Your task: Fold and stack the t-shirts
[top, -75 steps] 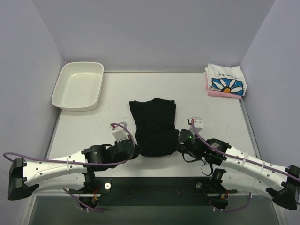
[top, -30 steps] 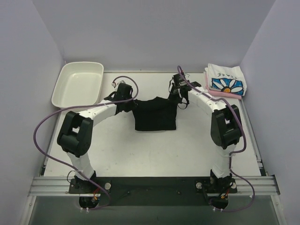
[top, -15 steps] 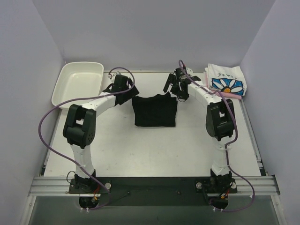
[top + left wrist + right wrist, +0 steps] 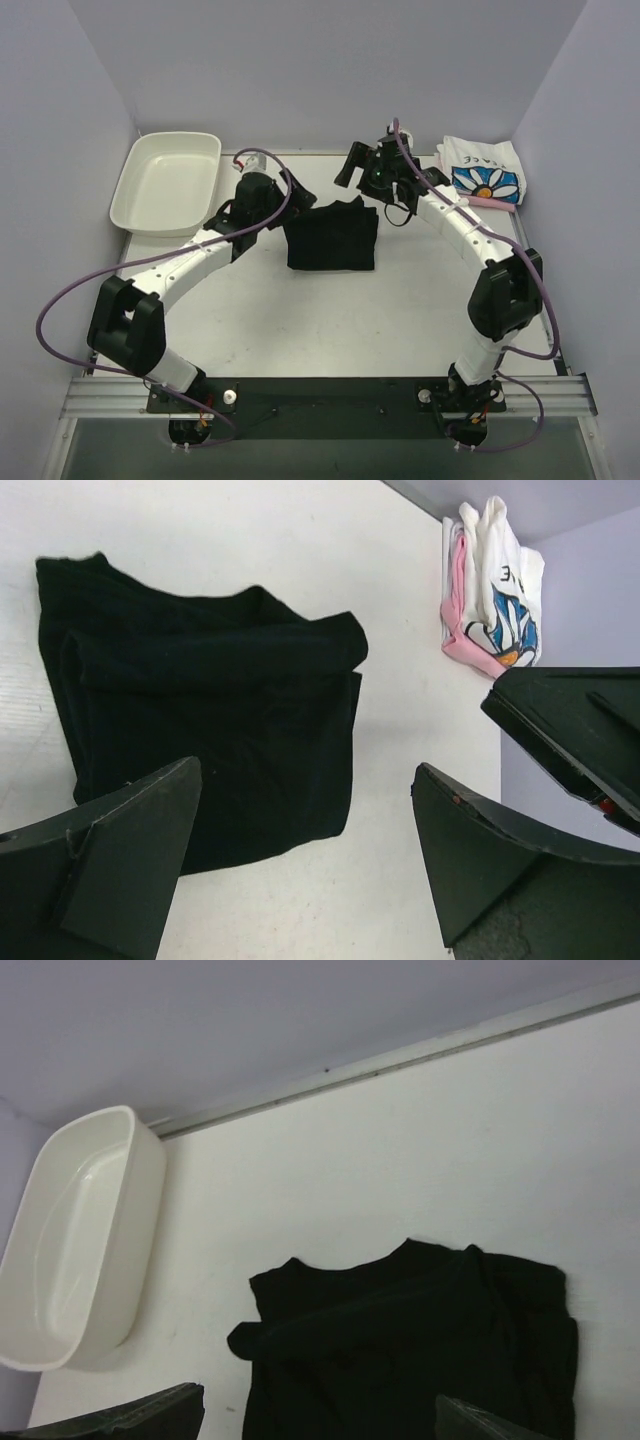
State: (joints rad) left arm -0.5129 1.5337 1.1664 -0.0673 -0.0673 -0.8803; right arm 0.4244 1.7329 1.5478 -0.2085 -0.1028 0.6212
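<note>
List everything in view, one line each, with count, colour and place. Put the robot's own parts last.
Black cloth t-shirt: one, black, folded, mid-table toward the far side.
White daisy-print t-shirt: one, white with a blue daisy, folded, far right corner, lying on the pink one.
Pink cloth t-shirt: one, pink, under the daisy-print shirt.
White plastic tray: one, white, far left corner.
Table: one, white, under everything.
Left gripper: one, black, open, over the black shirt's left side, holding nothing.
Right gripper: one, black, open, above the black shirt's far edge, holding nothing.
</note>
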